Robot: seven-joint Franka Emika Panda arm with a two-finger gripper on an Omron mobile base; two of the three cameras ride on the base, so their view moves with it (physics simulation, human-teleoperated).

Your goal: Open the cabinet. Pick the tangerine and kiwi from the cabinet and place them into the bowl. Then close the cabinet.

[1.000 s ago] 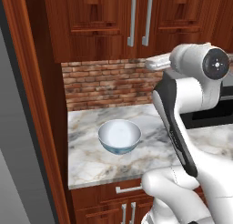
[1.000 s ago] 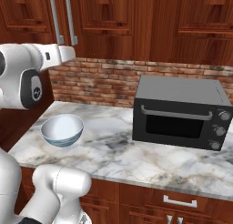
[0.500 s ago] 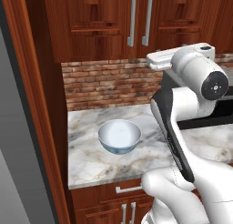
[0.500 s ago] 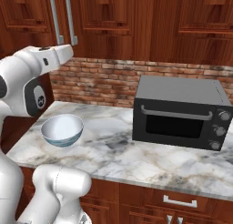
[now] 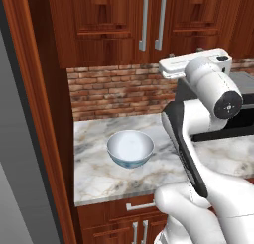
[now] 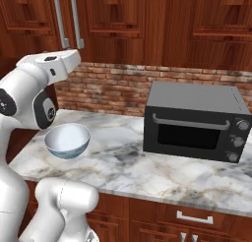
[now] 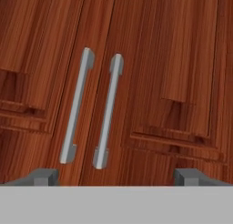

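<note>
**End effector faced shut cabinet doors**

While both base views showed the bowl [image 5: 130,149] upright on the marble tabletop [image 6: 147,172], the hand view showed the cabinet [image 7: 150,59] closed, its two bar handles [image 7: 77,111] running lengthwise, slightly tilted. The end effector [image 7: 118,175] stood wide, empty, short of them.

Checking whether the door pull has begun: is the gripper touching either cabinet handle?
Apart. In the hand view the gripper is open, its fingertips low, short of both cabinet handles.
</note>
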